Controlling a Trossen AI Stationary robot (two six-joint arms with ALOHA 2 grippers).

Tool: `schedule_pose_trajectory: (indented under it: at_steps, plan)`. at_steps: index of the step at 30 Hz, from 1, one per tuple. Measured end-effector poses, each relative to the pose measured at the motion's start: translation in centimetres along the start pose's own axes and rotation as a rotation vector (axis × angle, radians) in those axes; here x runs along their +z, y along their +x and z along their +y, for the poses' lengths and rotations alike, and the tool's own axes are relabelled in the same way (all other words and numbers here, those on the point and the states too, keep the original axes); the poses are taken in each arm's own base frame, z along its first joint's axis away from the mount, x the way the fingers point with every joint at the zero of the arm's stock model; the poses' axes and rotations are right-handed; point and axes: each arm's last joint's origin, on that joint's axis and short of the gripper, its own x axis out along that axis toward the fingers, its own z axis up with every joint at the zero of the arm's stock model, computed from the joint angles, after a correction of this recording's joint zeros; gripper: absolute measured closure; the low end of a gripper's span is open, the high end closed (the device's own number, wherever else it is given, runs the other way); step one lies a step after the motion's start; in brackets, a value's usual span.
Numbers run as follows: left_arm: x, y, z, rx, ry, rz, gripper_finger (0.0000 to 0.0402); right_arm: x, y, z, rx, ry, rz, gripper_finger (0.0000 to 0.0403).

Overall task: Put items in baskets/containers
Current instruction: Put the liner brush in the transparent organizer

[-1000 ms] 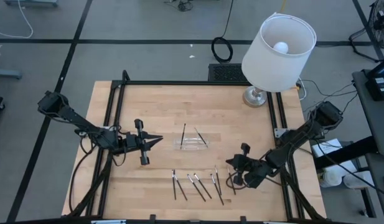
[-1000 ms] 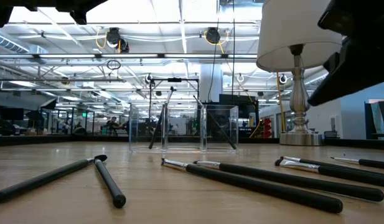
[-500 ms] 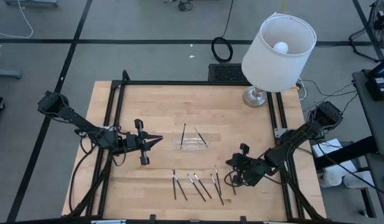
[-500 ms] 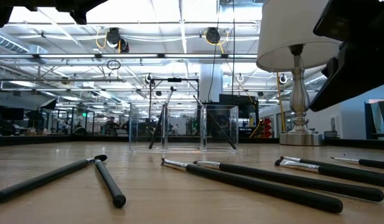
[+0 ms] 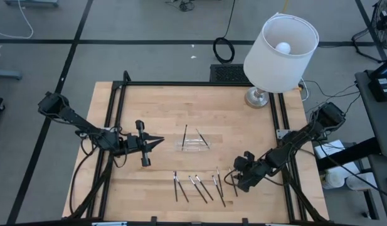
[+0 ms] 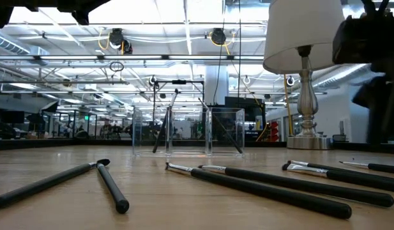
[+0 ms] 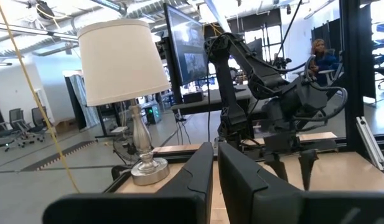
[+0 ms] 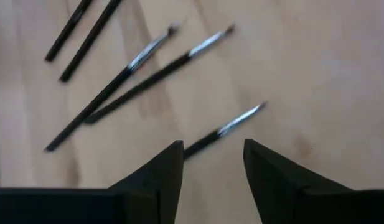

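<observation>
1. From my seat, the right tool [image 8: 207, 163] hangs over the desk [image 5: 155, 100] at about 5 o'clock, fingers parted and empty, with one stick [image 8: 224, 129] running under the gap between them.
2. The sticks [image 5: 198, 186] lie loose in a row along the near edge, from 6 o'clock to just beside that tool; some cross or touch one another.
3. I judge them light, stiff and smooth, prone to roll or skid if nudged. I would pinch across the dark shaft near its middle, not the thin silvery end.
4. The lone stick under the tool lies apart from its neighbours [image 8: 137, 76], so nothing crowds a grasp there; the crossed ones further along would be fiddlier.
5. The clear tray [image 5: 193, 144] sits at the desk's centre, with two sticks leaning up out of it; these could catch an incoming stick.
6. The left tool [image 5: 157, 142] waits at 9 o'clock, fingers nearly together and holding nothing, pointing toward the tray.
7. The lamp [image 5: 280, 47] stands at 1 o'clock, well clear.
</observation>
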Motion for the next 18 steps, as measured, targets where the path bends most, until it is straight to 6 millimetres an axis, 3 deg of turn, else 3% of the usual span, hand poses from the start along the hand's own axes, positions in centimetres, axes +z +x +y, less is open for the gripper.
schedule_pose_trajectory:
  at_steps: [11,18]
  plan:
    - [0.0,0.0,0.0,0.000,-0.001,-0.001,0.0366,-0.8,0.6,0.6,0.043,0.198,0.107,0.0256]
    - [0.0,0.0,0.1,0.021,0.000,0.007,0.0366,0.2,1.8,1.9,0.007,0.212,0.136,0.0256]
